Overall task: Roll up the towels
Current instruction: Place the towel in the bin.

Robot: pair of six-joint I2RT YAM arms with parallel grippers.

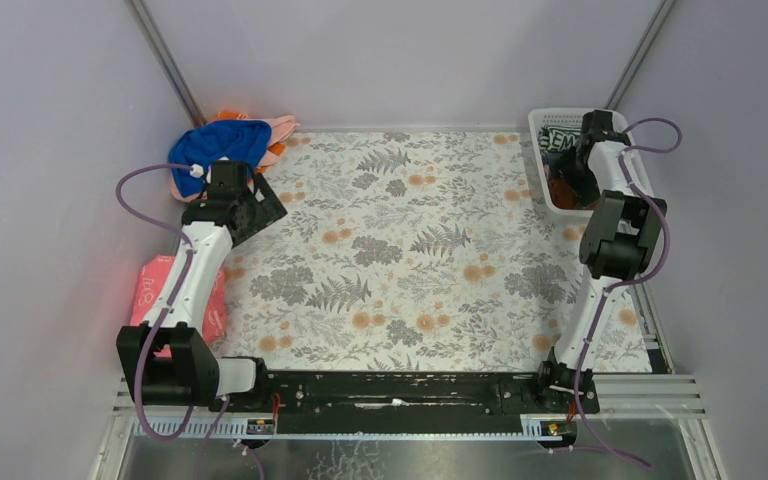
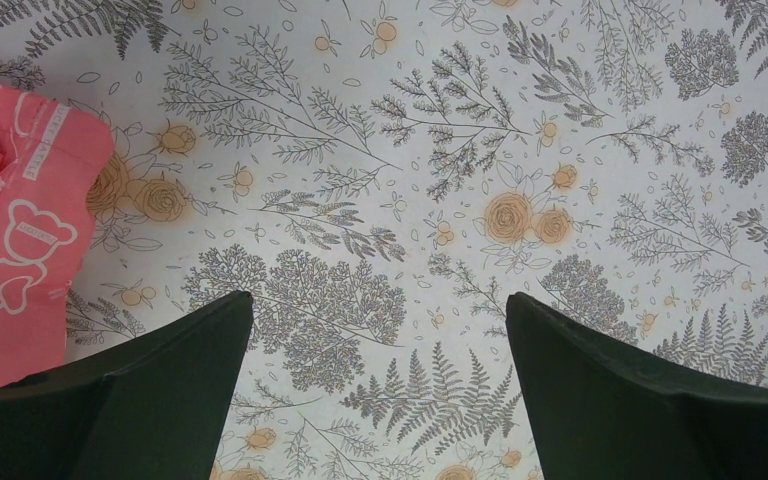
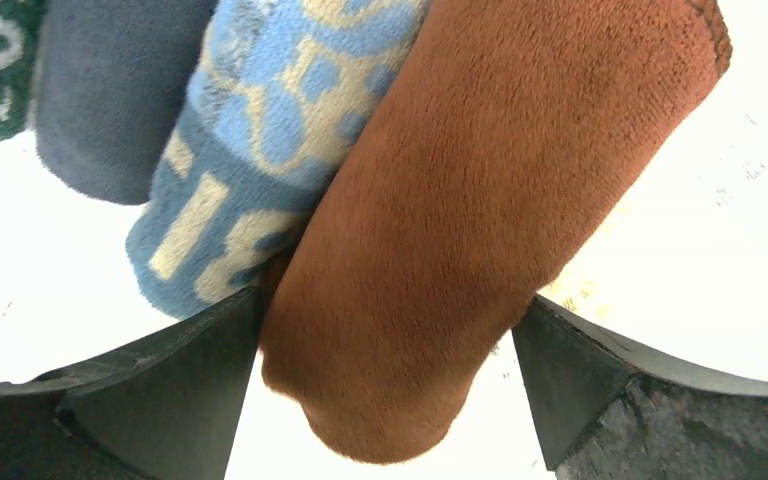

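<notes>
The right gripper hangs spread wide inside the basket, jaws straddling the brown roll, which lies against the blue patterned roll. A crooked lift could snag the nap and unwind the brown roll, or knock the basket wall close by. The left gripper, also spread and empty, hovers well across the surface from the basket, near the unrolled pile. Bare surface lies between.

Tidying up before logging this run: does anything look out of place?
Yes. A crumpled towel heap sits at the far-left corner, spilling past the patterned mat, and a pink towel straddles its left edge under the left arm.
</notes>
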